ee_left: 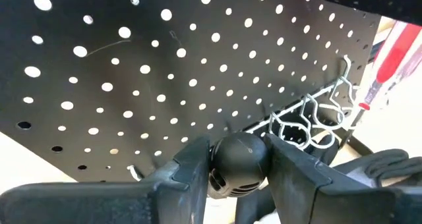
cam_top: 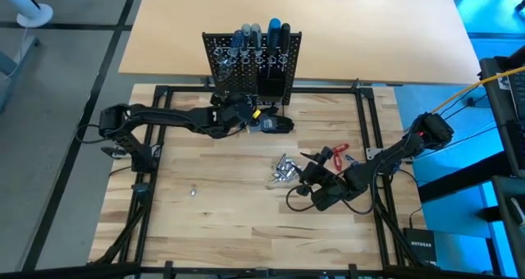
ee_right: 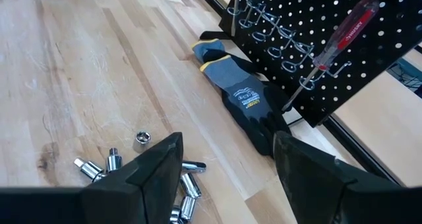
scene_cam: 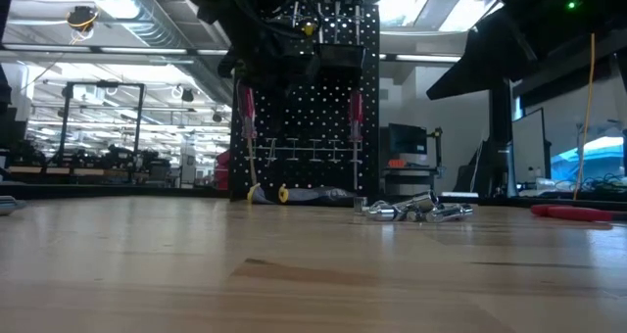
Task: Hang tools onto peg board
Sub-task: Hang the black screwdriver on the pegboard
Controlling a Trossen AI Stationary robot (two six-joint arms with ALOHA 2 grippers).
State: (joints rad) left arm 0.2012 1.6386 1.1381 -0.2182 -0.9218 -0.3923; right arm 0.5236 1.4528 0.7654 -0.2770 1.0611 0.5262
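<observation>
- Left gripper (ee_left: 239, 174): fingers (ee_left: 188, 178) clamped on a round black handle (ee_left: 239, 163), one finger on each side of it. The rest of that tool is hidden.
- Left arm (cam_top: 164, 117): seen from above, it enters at 9 o'clock and stretches almost level toward the table's centre, the wrist ending just in front of the peg board (cam_top: 253, 66), at the board's lower left corner.
- The wrist view faces the board's perforated panel close up. Pale ring holders (ee_left: 310, 118) run along it, and a red-handled screwdriver (ee_left: 389, 59) hangs at their far end.
- Right gripper (ee_right: 224, 158): jaws set wide, nothing between them.
- Right arm (cam_top: 394, 152): enters at 3 o'clock, elbow bent, the gripper over the table at about 3 o'clock from centre and pointing toward the board.
- Silver pieces (cam_top: 283, 169): loose cluster on the table just left of the right gripper. The right wrist view shows them directly under its left finger.
- Glove (ee_right: 247, 105): dark with a yellow band, lying flat at the board's foot.
- Red tool (cam_top: 340, 153): on the table by the right wrist. What kind it is I cannot tell.
- Peg board: upright at 12 o'clock on the table's back edge. Blue and black handles (cam_top: 261, 34) stand along its top. In the right wrist view a second red-handled screwdriver (ee_right: 343, 36) hangs tilted in a ring.
- Table (cam_top: 205, 221): pale wood.
</observation>
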